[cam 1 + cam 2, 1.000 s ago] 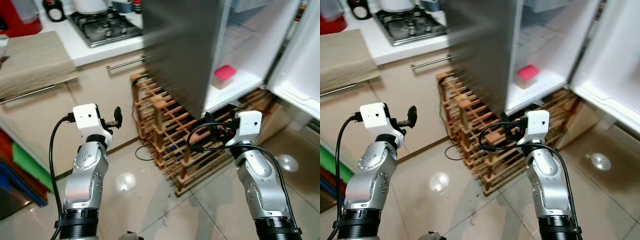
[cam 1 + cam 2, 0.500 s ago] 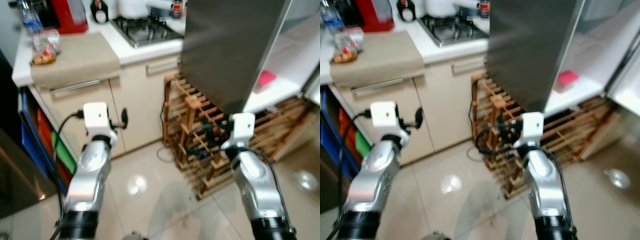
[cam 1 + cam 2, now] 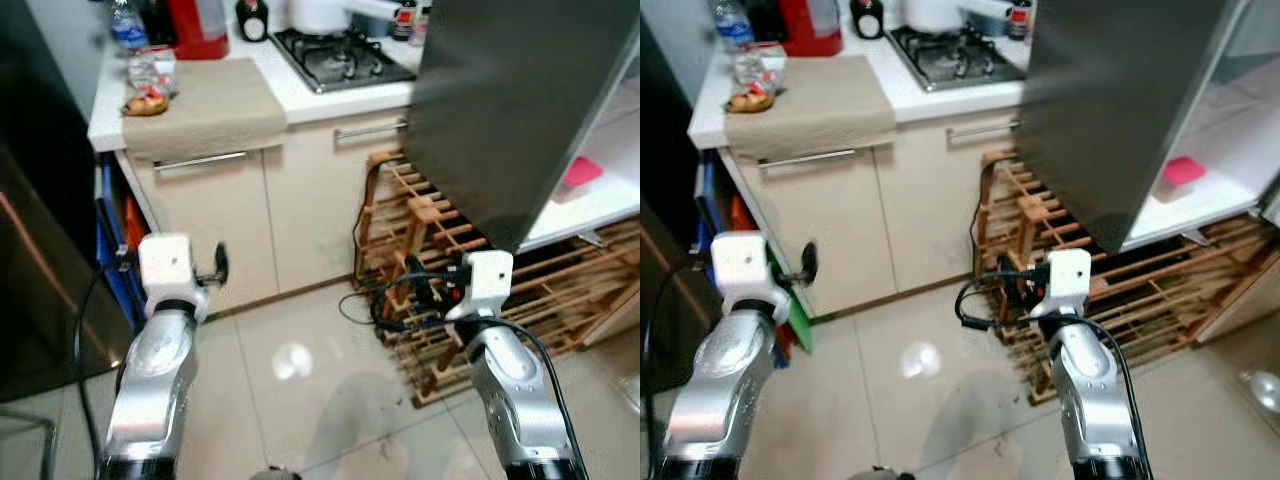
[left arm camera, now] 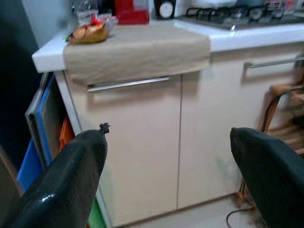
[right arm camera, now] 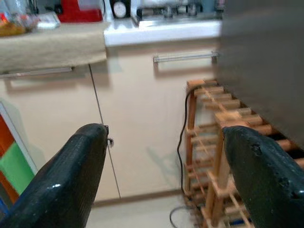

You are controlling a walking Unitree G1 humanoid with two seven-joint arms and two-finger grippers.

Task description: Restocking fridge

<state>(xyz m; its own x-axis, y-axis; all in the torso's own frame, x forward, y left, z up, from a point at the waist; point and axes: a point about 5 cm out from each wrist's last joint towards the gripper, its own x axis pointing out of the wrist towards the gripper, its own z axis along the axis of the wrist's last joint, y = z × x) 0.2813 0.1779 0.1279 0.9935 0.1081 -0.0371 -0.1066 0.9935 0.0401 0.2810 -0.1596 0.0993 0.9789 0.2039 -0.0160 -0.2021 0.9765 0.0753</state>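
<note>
The fridge stands at the right, its dark grey side towards me. A pink container lies on its white lower shelf. On the counter at the far left a packet of food rests on a beige cloth, beside a water bottle. My left gripper is open and holds nothing, facing the cream cabinet below the cloth. My right gripper is open too, held low in front of the wooden wine rack.
A gas hob and a red appliance sit on the white counter. A tall dark unit stands at the far left, with blue, orange and green boards wedged beside the cabinet. A black cable trails on the glossy tiled floor.
The camera has swung to the left, so the counter, cloth and dark unit have come into view and the fridge sits further right. Both arms have moved and turned too.
</note>
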